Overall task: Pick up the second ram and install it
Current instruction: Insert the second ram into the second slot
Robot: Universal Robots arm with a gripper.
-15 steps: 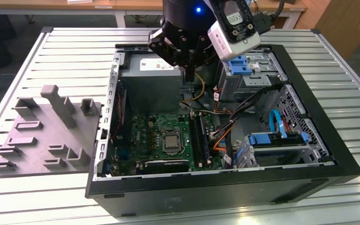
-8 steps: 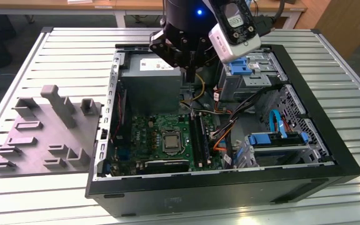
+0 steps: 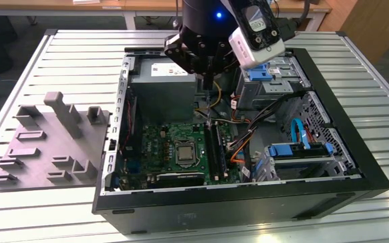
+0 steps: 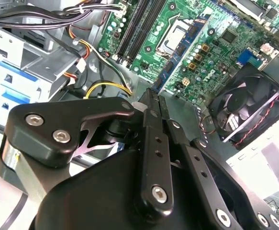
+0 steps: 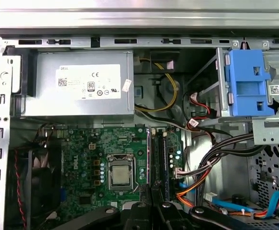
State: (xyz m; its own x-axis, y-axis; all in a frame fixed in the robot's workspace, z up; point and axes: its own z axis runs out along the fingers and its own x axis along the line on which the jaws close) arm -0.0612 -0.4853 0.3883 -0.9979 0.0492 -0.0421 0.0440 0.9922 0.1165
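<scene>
Hanging above the open computer case (image 3: pixel 248 210), the gripper (image 3: pixel 209 76) had free room, with the case walls well apart around it. Below it lay the green board (image 3: pixel 150 142); the case sat on a slatted bench (image 3: pixel 66 55). Nearly closed, the gripper pinched the second ram (image 3: pixel 210 85), a slim strip pointing down.
</scene>
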